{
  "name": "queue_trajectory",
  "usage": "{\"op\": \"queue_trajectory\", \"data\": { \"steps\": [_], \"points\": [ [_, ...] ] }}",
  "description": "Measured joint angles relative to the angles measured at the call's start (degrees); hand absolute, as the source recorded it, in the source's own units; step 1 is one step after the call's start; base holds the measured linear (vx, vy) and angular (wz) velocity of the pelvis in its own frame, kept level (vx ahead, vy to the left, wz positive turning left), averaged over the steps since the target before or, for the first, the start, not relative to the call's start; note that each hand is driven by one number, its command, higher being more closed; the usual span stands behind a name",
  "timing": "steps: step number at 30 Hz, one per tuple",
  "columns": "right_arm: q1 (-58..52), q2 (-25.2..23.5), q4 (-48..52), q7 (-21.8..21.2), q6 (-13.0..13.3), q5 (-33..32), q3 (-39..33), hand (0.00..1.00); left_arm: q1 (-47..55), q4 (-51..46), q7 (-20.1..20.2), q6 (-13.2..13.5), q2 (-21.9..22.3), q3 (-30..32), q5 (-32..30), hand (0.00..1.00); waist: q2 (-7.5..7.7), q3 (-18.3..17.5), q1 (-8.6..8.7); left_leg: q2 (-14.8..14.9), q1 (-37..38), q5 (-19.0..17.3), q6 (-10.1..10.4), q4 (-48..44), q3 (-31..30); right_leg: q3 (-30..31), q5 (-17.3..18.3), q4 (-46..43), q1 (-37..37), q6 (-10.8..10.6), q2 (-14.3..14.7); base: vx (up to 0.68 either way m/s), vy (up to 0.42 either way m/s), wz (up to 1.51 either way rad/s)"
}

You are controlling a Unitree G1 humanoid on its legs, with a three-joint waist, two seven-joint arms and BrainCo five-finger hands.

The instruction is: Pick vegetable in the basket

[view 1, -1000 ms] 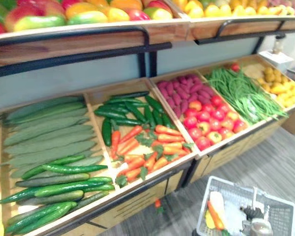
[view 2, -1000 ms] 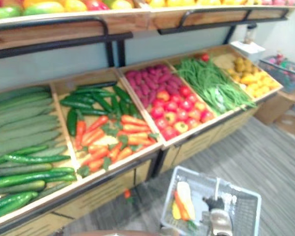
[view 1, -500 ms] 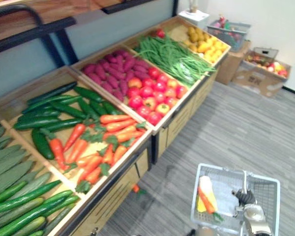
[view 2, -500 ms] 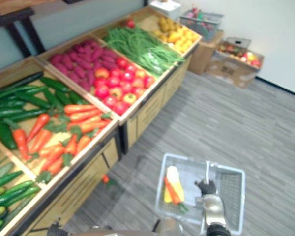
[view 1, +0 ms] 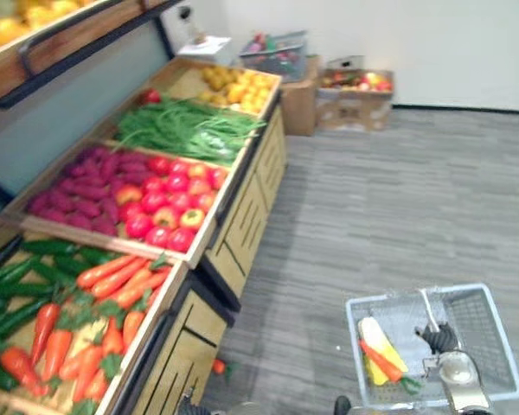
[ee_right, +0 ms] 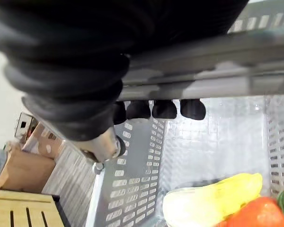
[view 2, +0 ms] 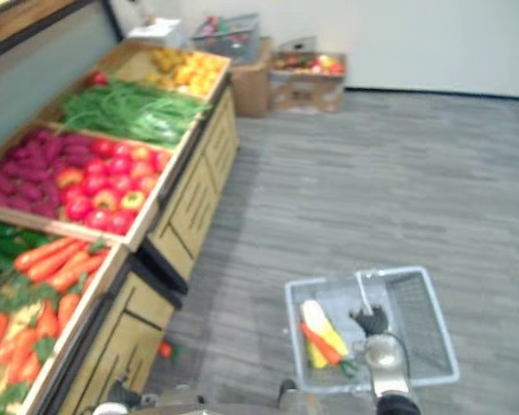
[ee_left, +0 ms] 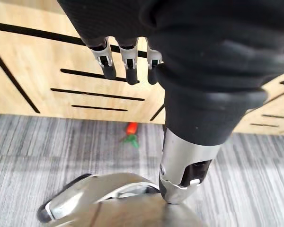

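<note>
We log the basket [view 1: 491, 342] near right, above the grey floor [view 1: 372, 199], well apart from the wooden stand [view 1: 242, 233] on the left. The right robot hand [view 1: 438, 336] grips the basket's handle [ee_right: 217, 56], dark fingertips [ee_right: 164, 109] curled under the bar. At the basket's left end lie a pale yellow corn cob [view 1: 376, 341] and a carrot [view 1: 381, 361], touching. The left robot hand [ee_left: 130, 66] hangs before the stand's front, fingers slack, holding nothing. A small red-orange vegetable [ee_left: 131, 128] lies on the floor at the stand's foot; possibly a carrot, we cannot be sure. Loose carrots [view 1: 112, 281] fill the near bin.
</note>
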State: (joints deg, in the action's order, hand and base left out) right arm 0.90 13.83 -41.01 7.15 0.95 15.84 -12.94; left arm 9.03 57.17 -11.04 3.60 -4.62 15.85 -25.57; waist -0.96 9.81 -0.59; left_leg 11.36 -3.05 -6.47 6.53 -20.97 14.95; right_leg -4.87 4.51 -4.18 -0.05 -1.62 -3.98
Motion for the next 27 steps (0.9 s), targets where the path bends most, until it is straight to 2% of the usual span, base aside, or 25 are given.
{"op": "queue_trajectory", "data": {
  "steps": [1, 2, 3, 4, 7, 10, 13, 15, 19, 22, 26, 27],
  "points": [
    [-0.10, 0.12, 0.00, -0.01, -0.01, 0.00, 0.00, 1.00, 0.37, 0.06, 0.01, -0.04, 0.08, -0.14, -0.02, 0.00, -0.31, 0.10, -0.02, -0.38, 0.04, 0.17, -0.12, 1.76, -1.00, 0.79, -0.15, -0.03, -0.26, -0.23, 0.28, 0.06, 0.143, -0.93],
    [-0.31, 0.69, 0.01, -0.04, 0.00, 0.02, 0.01, 1.00, 1.18, 0.22, 0.02, -0.05, 0.33, -0.33, -0.06, 0.00, -1.25, -0.32, -0.05, -1.26, 0.25, 1.71, -0.22, 5.77, -3.46, 2.45, -0.57, -0.09, -1.11, -0.93, 1.08, 0.06, 0.148, -0.67],
    [-0.37, 0.75, 0.00, -0.04, -0.04, 0.01, -0.01, 1.00, 1.40, 0.45, 0.01, -0.07, 0.28, -0.29, -0.23, 0.00, -1.52, -0.40, -0.21, -1.63, 0.62, 1.01, -0.09, 6.63, -3.80, 3.26, -0.78, -0.03, -1.57, -1.30, 1.21, 0.08, 0.202, -0.71],
    [-0.37, 0.82, 0.18, -0.03, 0.02, -0.01, -0.03, 1.00, 0.91, 0.60, -0.03, -0.12, 0.03, -0.33, -0.41, 0.00, -1.29, -0.70, -0.53, -2.99, 1.25, 0.68, -0.04, 8.69, -5.90, 4.54, -1.82, 1.10, -2.76, -2.82, 0.24, 0.08, 0.218, -0.45],
    [-0.41, 0.83, 0.34, -0.04, 0.05, -0.03, -0.03, 1.00, -0.39, 0.66, -0.04, -0.14, -0.08, -0.96, -0.43, 0.00, -0.54, -0.15, -1.00, -4.86, 0.49, -0.98, -1.11, 9.07, -6.16, 5.58, -5.12, 4.43, -2.61, -4.26, -1.08, 0.09, 0.231, -0.25],
    [-0.55, 0.78, 0.36, -0.09, 0.35, 0.02, -0.04, 1.00, -0.73, 0.61, -0.05, -0.12, -0.20, -1.00, -0.44, 0.00, -0.50, -0.14, -0.90, -5.84, 0.92, -2.18, -2.12, 9.04, -6.00, 6.33, -5.76, 4.52, -2.68, -5.16, -1.81, 0.04, 0.135, -0.17],
    [-0.09, 0.70, 0.37, -0.10, 0.48, 0.11, 0.77, 1.00, -0.35, 0.67, -0.05, -0.12, -0.28, -1.00, -0.43, 0.00, -0.39, -0.13, -1.20, -6.25, 2.52, -4.64, -2.93, 8.84, -3.68, 9.85, -6.06, 3.65, -3.46, -5.66, -1.49, 0.00, 0.150, -0.64],
    [0.49, 0.63, 0.37, -0.11, 0.51, 0.66, 2.53, 1.00, -0.45, 0.61, -0.04, -0.08, -0.70, -1.71, -0.44, 0.00, 0.51, 0.19, -1.21, -6.55, 2.69, -5.78, -3.60, 8.90, -1.29, 11.93, -6.54, 1.57, -6.41, -6.17, -1.22, -0.07, 0.106, -0.73],
    [0.87, -0.49, 0.37, -0.11, 0.63, 1.69, 2.82, 1.00, -0.46, 0.43, -0.03, -0.06, -1.21, -2.65, -0.44, 0.00, 1.79, 0.16, -1.22, -6.85, 2.86, -6.10, -4.06, 9.35, 1.39, 11.37, -7.99, 2.53, -7.81, -5.80, -2.18, -0.13, 0.078, -0.44],
    [0.84, -0.91, 0.37, -0.14, 0.53, 2.21, 2.95, 1.00, -0.27, 0.41, -0.02, -0.17, -1.40, -2.77, -0.44, 0.00, 2.12, 0.00, -1.39, -6.69, 3.35, -6.16, -3.96, 9.94, 2.65, 4.93, -8.18, 3.10, -7.61, -4.35, -4.09, -0.09, 0.048, -0.22],
    [-0.74, -0.90, 0.37, -0.13, 0.24, 2.19, 2.56, 1.00, -0.29, 0.41, 0.00, -0.56, -1.93, -4.30, -0.43, 0.00, 1.90, -0.07, -1.22, -5.32, 3.50, -6.71, -2.33, 9.78, 1.71, 1.73, -8.27, 1.34, -7.78, -4.26, -3.61, 0.01, -0.064, 0.06],
    [-1.02, -0.91, 0.38, -0.13, 0.10, 2.19, 2.38, 1.00, -0.14, 0.40, 0.01, -0.59, -1.92, -4.26, -0.42, 0.00, 1.24, 0.17, -1.24, -3.68, 4.13, -7.59, -1.09, 8.97, 1.58, 0.94, -6.91, -0.75, -7.73, -2.52, -2.28, 0.07, -0.118, -0.02]
  ]
}}
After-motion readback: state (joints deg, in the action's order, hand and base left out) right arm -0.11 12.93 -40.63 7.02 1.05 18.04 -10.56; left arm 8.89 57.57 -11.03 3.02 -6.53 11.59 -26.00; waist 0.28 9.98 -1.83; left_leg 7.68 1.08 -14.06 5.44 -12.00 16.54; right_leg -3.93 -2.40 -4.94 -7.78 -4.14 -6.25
